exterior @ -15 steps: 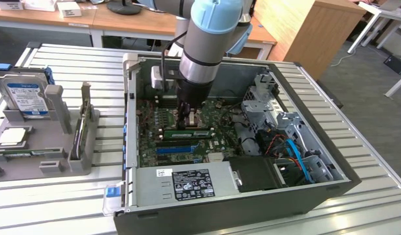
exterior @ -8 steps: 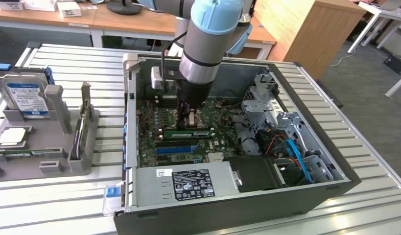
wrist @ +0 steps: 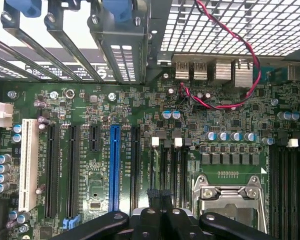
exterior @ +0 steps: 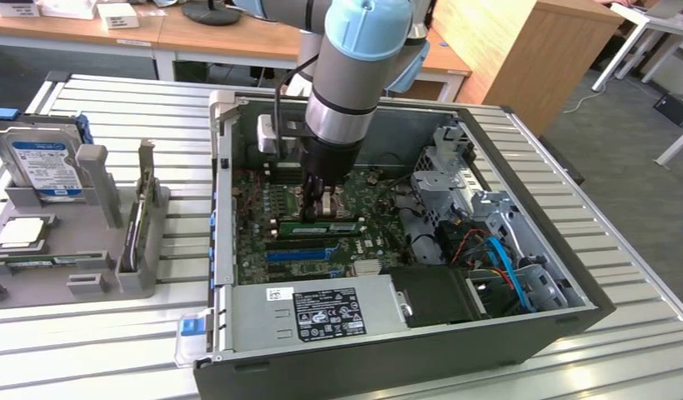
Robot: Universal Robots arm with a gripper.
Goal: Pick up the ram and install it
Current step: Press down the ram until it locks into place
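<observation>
Exterior view: shut gripper right over the ram

Exterior view: gripper [exterior: 314, 215] reaches down inside the case [exterior: 564, 321], over the motherboard [exterior: 369, 246]. The ram [exterior: 324, 227] stands on edge on the board, directly under the fingertips. I cannot tell whether they touch it or sit just above. Its long axis runs from the exterior view's left to right, and the gripper is over its left half.

Wrist view: the gripper [wrist: 160, 197] has its fingers pressed together with no gap, and I see nothing clamped between them. The black slots [wrist: 166, 165] lie just beyond the tips.

Judgement: the ram looks placed in its slot rather than carried.
</observation>
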